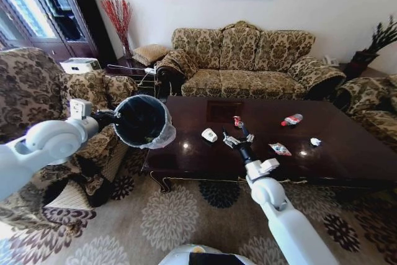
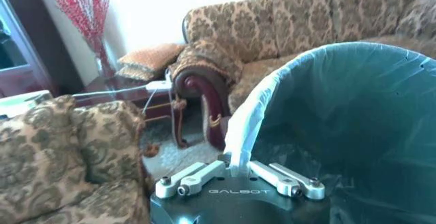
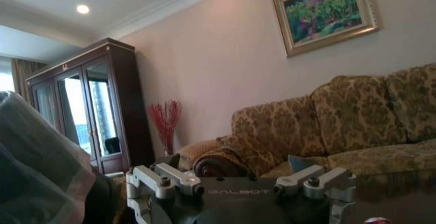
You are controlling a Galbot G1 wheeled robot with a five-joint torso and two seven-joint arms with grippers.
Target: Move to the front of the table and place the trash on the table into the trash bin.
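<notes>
Currently left fingers (image 2: 240, 179) closed on the rim of the trash bin (image 1: 142, 120), held tilted off the worktop's (image 1: 347, 153) left end. Right fingers (image 1: 234, 139) open, low over the near-centre worktop beside a white paper cup (image 1: 209, 134); can (image 1: 237, 120), bottle (image 1: 291, 119), wrapper (image 1: 280, 148) lie near.

Left arm bent across at the left, left gripper (image 1: 110, 116) clamped on something; right arm stretched forward, right gripper (image 1: 234, 139) low, fingers spread apart.
</notes>
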